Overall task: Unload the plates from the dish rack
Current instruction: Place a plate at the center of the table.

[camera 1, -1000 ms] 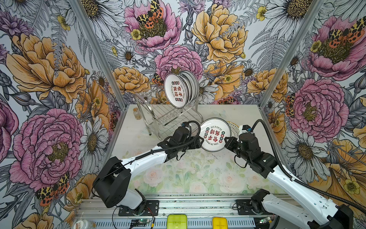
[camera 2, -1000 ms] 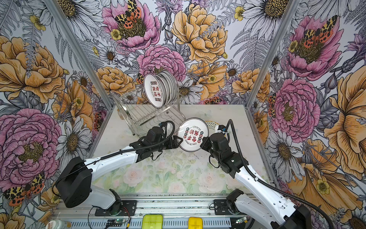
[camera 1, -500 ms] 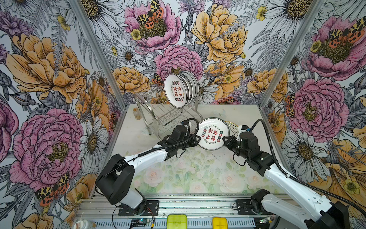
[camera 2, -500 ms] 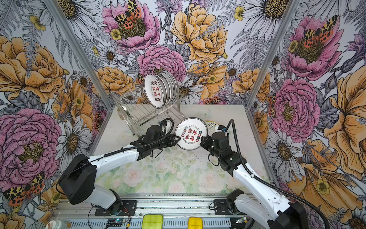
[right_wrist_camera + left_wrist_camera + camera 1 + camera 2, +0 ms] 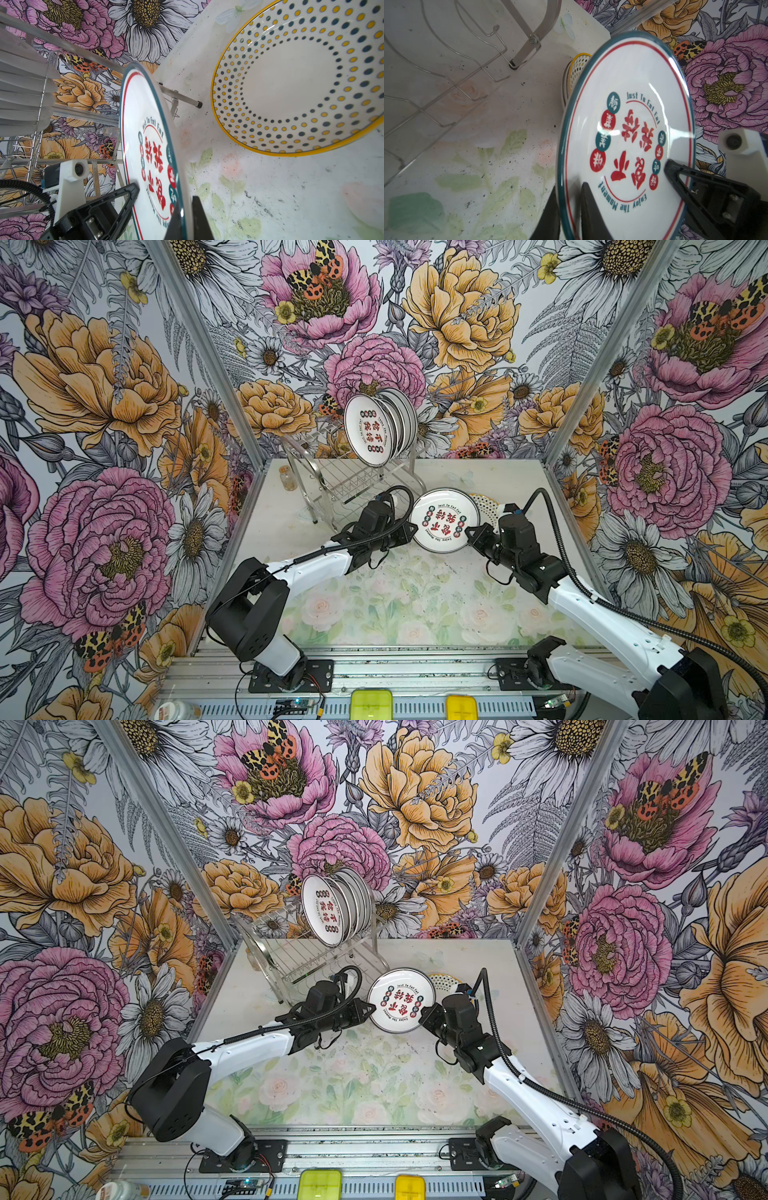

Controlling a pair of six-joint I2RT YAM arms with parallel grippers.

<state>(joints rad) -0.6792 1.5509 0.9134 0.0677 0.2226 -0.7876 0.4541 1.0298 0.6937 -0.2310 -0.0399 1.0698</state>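
A white plate (image 5: 444,519) (image 5: 401,1000) with a teal-and-red rim and red Chinese characters hangs between both arms, above the table in front of the dish rack (image 5: 353,481) (image 5: 307,961). My left gripper (image 5: 411,529) (image 5: 569,193) is shut on its left rim. The right gripper (image 5: 471,533) (image 5: 186,205) is shut on the opposite rim. Several more plates (image 5: 370,431) (image 5: 328,911) stand upright on the rack's upper tier. A yellow-rimmed dotted plate (image 5: 484,502) (image 5: 291,83) lies on the table behind the held one, partly hidden by it in both top views.
A small jar (image 5: 287,477) stands by the left wall beside the rack. The rack's lower tier (image 5: 446,72) holds nothing that I can see. Flowered walls close in left, back and right. Two yellow boxes (image 5: 371,703) sit on the front rail.
The left gripper, open beside the plate a second ago, has shut on the plate's left rim. The plate has shifted slightly left and back with the right gripper.
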